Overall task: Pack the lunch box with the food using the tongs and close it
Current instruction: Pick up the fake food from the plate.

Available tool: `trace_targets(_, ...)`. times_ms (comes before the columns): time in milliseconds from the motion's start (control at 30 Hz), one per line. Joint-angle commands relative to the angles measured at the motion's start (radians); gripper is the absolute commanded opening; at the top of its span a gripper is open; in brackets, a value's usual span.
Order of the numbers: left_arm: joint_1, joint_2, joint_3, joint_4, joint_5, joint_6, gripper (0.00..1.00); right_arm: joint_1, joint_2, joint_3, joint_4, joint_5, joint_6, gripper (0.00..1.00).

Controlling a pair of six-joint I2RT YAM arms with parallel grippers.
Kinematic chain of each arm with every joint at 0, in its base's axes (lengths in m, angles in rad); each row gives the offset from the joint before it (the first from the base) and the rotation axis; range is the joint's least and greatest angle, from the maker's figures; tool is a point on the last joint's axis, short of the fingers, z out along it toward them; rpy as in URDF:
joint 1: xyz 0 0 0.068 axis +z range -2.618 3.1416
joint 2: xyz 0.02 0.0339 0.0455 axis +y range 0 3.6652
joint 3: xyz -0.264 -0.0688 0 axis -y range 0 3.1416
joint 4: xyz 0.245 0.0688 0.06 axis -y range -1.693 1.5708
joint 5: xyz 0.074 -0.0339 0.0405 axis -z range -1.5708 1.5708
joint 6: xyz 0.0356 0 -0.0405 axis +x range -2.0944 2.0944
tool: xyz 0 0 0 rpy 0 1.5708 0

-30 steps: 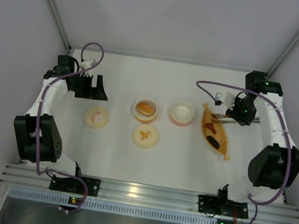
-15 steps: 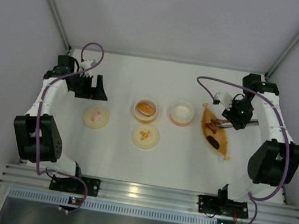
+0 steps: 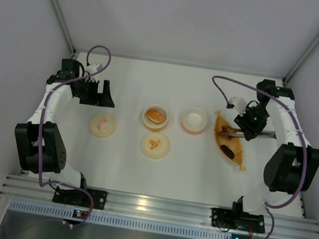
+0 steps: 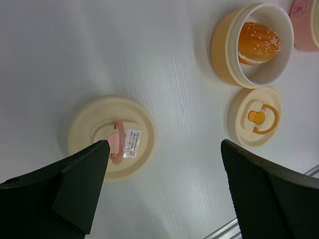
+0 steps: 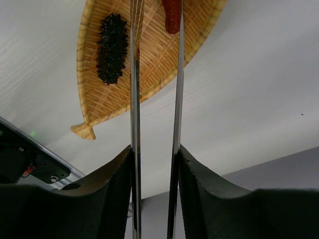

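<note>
My right gripper [image 3: 248, 125] is shut on the grey metal tongs [image 5: 134, 89]. Both tong arms run forward between its fingers, a gap apart, with their tips over the orange boat-shaped tray [image 5: 144, 69]. On the tray lie two pieces of food: a dark spiky piece [image 5: 110, 47] left of the tongs and a red piece [image 5: 172, 15] at the right arm's tip. The lunch box's orange bowl [image 3: 155, 118] holds a bun [image 4: 256, 42]. Beside it stands its pink bowl [image 3: 194, 120]. My left gripper [image 4: 164, 147] hangs open over the table at the far left, holding nothing.
Two cream lids lie on the table, one with a pink handle [image 4: 112, 137] under my left gripper, one with an orange mark [image 4: 255, 117] in front of the orange bowl. Grey walls close in the table's back and sides.
My right gripper has carried the tongs left and nearer, bringing their tips over the tray's food. The left arm has not moved.
</note>
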Motion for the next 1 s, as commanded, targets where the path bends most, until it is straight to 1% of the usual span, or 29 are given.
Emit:
trace_targets(0,0.004,-0.02,0.008,0.035,0.006,0.017,0.98,0.0,-0.004,-0.001,-0.122,-0.023,0.047,0.38)
trace_targets(500,0.004,-0.02,0.008,0.035,0.006,0.02,0.98,-0.002,-0.056,-0.046,-0.036,-0.024,0.064,0.37)
trace_targets(700,0.004,-0.022,0.013,0.035,0.005,0.02,0.98,0.0,-0.067,-0.083,-0.019,-0.009,0.047,0.41)
trace_targets(967,0.004,-0.017,0.014,0.035,0.006,0.017,0.98,-0.002,-0.074,-0.098,0.025,-0.01,0.064,0.42)
